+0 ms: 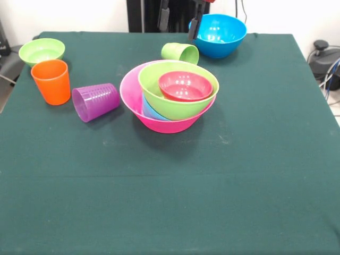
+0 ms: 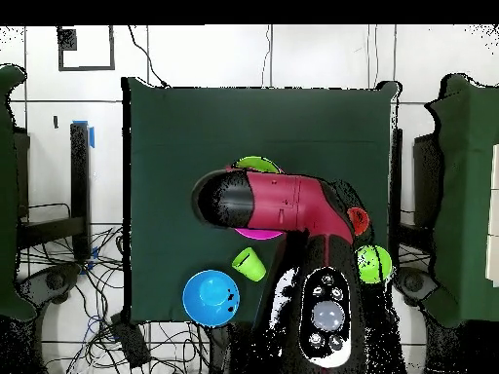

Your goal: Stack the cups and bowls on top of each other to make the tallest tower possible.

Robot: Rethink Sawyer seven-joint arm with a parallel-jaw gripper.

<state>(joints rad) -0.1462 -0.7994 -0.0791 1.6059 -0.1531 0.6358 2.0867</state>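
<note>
The tower stands mid-table: a large pink bowl [image 1: 169,118] holds a light blue piece [image 1: 151,109], a medium green bowl [image 1: 175,98] and a small red bowl [image 1: 184,86] on top. A medium blue bowl [image 1: 219,34] sits at the back. A light green cup [image 1: 180,52] lies on its side beside it. An orange cup [image 1: 51,81] stands upright at the left, a purple cup [image 1: 95,101] lies on its side, and a small green bowl [image 1: 42,51] is behind them. My gripper [image 1: 194,27] hangs at the top edge, by the blue bowl's left rim.
In the overhead view the red and black arm [image 2: 283,205] covers most of the tower; only the green bowl's rim [image 2: 258,164] and a pink sliver [image 2: 255,235] show. The blue bowl [image 2: 211,297] and the green cup [image 2: 249,263] lie near the robot's base.
</note>
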